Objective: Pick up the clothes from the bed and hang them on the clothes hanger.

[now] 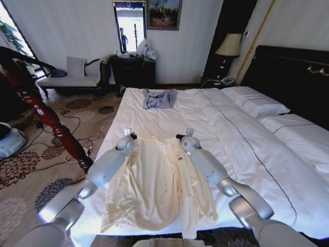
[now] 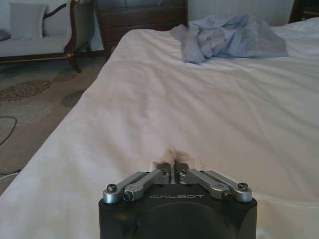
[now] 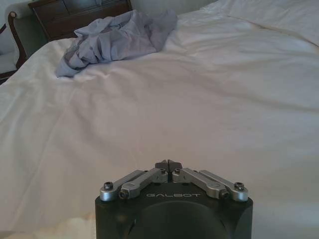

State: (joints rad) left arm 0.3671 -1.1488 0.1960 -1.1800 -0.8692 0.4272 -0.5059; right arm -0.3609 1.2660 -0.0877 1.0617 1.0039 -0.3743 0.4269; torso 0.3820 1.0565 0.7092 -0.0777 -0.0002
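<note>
The clothes (image 1: 159, 185), a pale cream long-sleeved garment, lie spread flat on the near part of the bed (image 1: 247, 154). My left gripper (image 1: 127, 135) rests at one shoulder of the garment. In the left wrist view it (image 2: 174, 158) is shut, with a small fold of cream fabric (image 2: 172, 152) pinched at its tips. At the other shoulder is my right gripper (image 1: 187, 135). In the right wrist view it (image 3: 168, 165) is shut, dark pads touching, on the white sheet (image 3: 199, 99). The clothes hanger is out of view.
A crumpled grey-blue garment (image 1: 159, 99) lies farther up the bed. White pillows (image 1: 257, 103) and a black headboard (image 1: 293, 72) are on the right. A dark-red wooden post (image 1: 46, 116) leans over the carpet on the left, with cables (image 1: 67, 123) near its foot.
</note>
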